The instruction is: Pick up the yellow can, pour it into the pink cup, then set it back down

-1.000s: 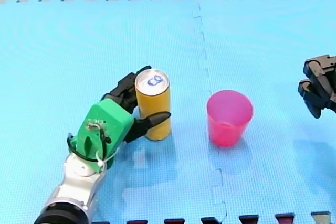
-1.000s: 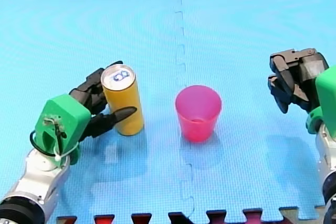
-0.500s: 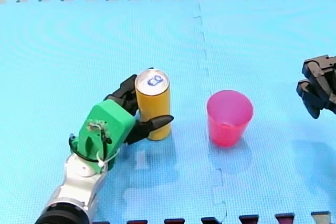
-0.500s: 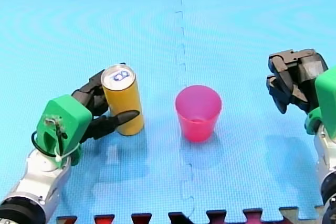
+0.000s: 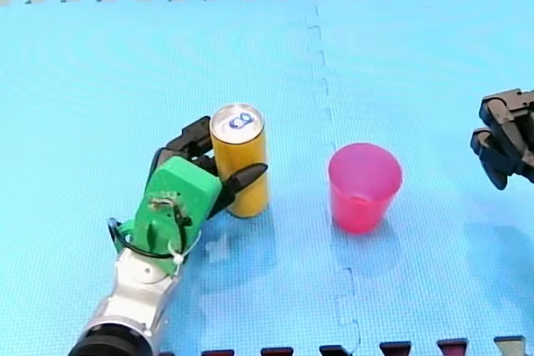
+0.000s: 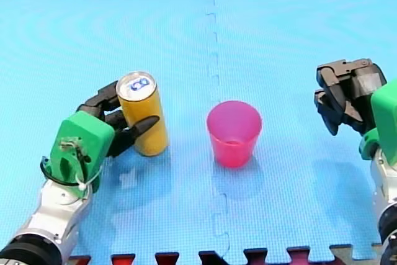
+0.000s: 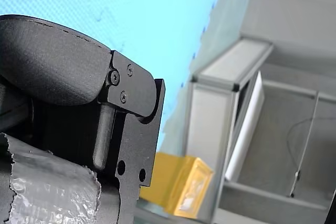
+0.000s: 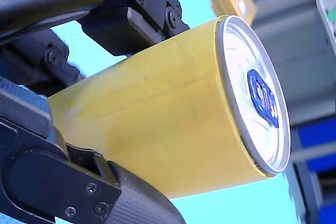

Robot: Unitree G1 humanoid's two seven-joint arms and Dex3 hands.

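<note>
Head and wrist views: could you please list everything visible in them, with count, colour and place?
can: 1, yellow with a silver top, upright on the left half of the mat, left of the cup
cup: 1, pink, upright, just right of the mat's seam
mat: 1, blue foam, covering the work surface
box: 1, yellow, beyond the mat's edge
cabinet: 1, grey, beside the box
left hand: 1, black fingers, grasping the can
right hand: 1, black, open, right of the cup

A blue foam mat [image 5: 400, 64] of interlocking tiles covers the surface. A yellow box [image 7: 181, 184] sits near a grey cabinet [image 7: 210, 124].
</note>
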